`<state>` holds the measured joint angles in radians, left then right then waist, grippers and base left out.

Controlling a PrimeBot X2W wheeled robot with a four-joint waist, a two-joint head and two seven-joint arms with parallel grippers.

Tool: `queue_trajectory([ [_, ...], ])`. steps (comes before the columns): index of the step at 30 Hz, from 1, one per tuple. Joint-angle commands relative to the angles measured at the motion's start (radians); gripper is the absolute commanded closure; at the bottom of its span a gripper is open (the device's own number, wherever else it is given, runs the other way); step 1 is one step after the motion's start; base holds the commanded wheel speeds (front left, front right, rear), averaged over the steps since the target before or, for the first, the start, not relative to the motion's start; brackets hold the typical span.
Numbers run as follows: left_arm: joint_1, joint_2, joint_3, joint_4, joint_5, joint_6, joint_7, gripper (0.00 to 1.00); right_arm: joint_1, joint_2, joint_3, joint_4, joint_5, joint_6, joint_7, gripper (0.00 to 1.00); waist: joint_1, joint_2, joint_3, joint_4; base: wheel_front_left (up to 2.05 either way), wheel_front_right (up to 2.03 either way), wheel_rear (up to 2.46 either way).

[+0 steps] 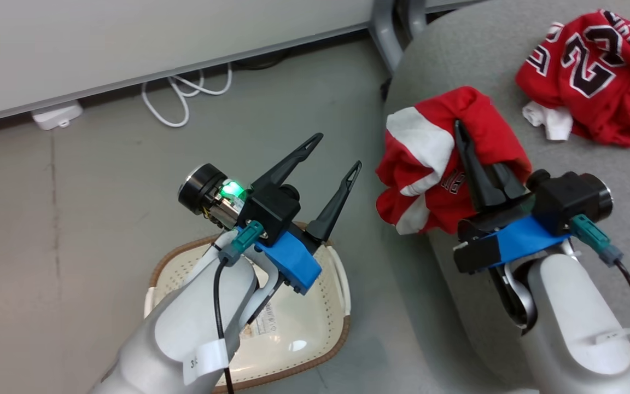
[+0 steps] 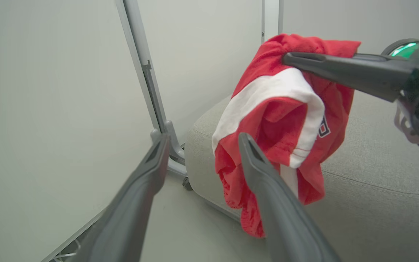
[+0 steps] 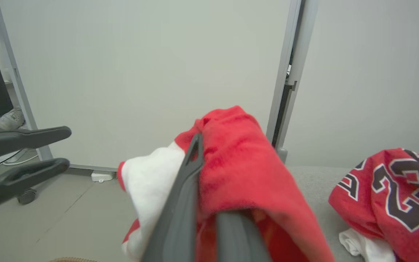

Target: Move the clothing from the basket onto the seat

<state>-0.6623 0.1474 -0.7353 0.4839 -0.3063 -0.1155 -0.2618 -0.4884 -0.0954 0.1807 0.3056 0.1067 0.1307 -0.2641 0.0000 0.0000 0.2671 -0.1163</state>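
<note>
My right gripper (image 1: 460, 130) is shut on a bunched pair of red shorts with white stripes (image 1: 430, 164), one piece of the clothing. It holds them above the left edge of the grey seat (image 1: 457, 71). The shorts (image 2: 278, 120) hang from its fingers, draped over them (image 3: 238, 156). A red jersey with black numbers (image 1: 594, 76) lies crumpled further right on the seat. My left gripper (image 1: 338, 150) is open and holds nothing, raised over the cream basket (image 1: 315, 323) on the floor. My left arm hides part of the basket; its visible bottom shows a label.
A white cable (image 1: 184, 98) and a power block (image 1: 55, 116) lie on the floor along the wall. Grey metal frame legs (image 1: 389, 33) stand by the seat's far corner. A shoe (image 3: 11, 118) and a caster wheel (image 3: 26, 196) appear at the left of the right wrist view.
</note>
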Motion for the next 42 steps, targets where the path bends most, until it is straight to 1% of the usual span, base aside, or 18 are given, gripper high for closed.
queue_trajectory([
  [1,0.007,0.002,-0.011,-0.002,0.007,-0.005,-0.005,0.0,0.025,-0.01,-0.018,-0.021,-0.002,0.0,0.0,1.0,0.0,0.0,0.017,-0.041,0.0,0.0,0.0],
  [3,0.007,0.001,-0.014,-0.001,0.007,-0.006,-0.005,0.0,0.033,-0.012,-0.026,-0.028,-0.002,0.0,0.0,1.0,0.0,0.0,0.018,-0.052,0.0,0.0,0.0],
  [4,0.01,0.0,-0.022,0.001,0.007,-0.007,-0.005,0.0,0.054,-0.017,-0.044,-0.046,-0.002,0.0,0.0,1.0,0.0,0.0,0.02,-0.071,0.0,0.0,0.0],
  [7,0.016,-0.006,-0.037,0.003,0.009,-0.009,-0.005,0.0,0.09,-0.019,-0.074,-0.074,0.0,0.0,0.0,1.0,0.0,0.0,0.02,-0.098,0.0,0.0,0.0],
  [8,0.022,-0.007,-0.047,0.005,0.01,-0.011,-0.005,0.0,0.116,-0.014,-0.095,-0.093,-0.003,0.0,0.0,1.0,0.0,0.0,0.018,-0.116,0.0,0.0,0.0],
  [11,0.026,-0.008,-0.063,0.01,0.009,-0.011,-0.005,0.0,0.153,-0.007,-0.12,-0.119,-0.005,0.0,0.0,1.0,0.0,0.0,0.017,-0.138,0.0,0.0,0.0],
  [19,0.036,-0.004,-0.076,0.013,0.001,-0.014,-0.005,0.0,0.203,0.002,-0.142,-0.143,-0.009,0.0,0.0,1.0,0.0,0.0,0.013,-0.166,0.0,0.0,0.0],
  [25,0.035,-0.001,-0.078,0.012,-0.003,-0.015,-0.005,0.0,0.199,0.01,-0.149,-0.159,-0.01,0.0,0.0,1.0,0.0,0.0,0.012,-0.17,0.0,0.0,0.0],
  [31,0.007,0.002,-0.077,0.005,0.001,-0.015,-0.005,0.0,0.126,0.016,-0.163,-0.18,-0.006,0.0,0.0,1.0,0.0,0.0,0.046,-0.158,0.0,0.0,0.0],
  [36,-0.023,0.011,-0.078,0.0,0.009,-0.015,-0.003,0.0,-0.003,0.013,-0.201,-0.19,-0.005,0.0,0.0,1.0,0.0,0.0,0.112,-0.146,0.0,0.0,0.0],
  [39,-0.058,0.017,-0.082,-0.01,0.02,-0.015,0.006,0.0,-0.113,-0.009,-0.248,-0.211,-0.011,0.0,0.0,1.0,0.0,0.0,0.178,-0.132,0.0,0.0,0.0],
  [42,-0.091,0.023,-0.089,-0.022,0.032,-0.015,0.016,0.0,-0.221,-0.05,-0.31,-0.231,-0.02,0.0,0.0,1.0,0.0,0.0,0.242,-0.109,0.0,0.0,0.0],
])
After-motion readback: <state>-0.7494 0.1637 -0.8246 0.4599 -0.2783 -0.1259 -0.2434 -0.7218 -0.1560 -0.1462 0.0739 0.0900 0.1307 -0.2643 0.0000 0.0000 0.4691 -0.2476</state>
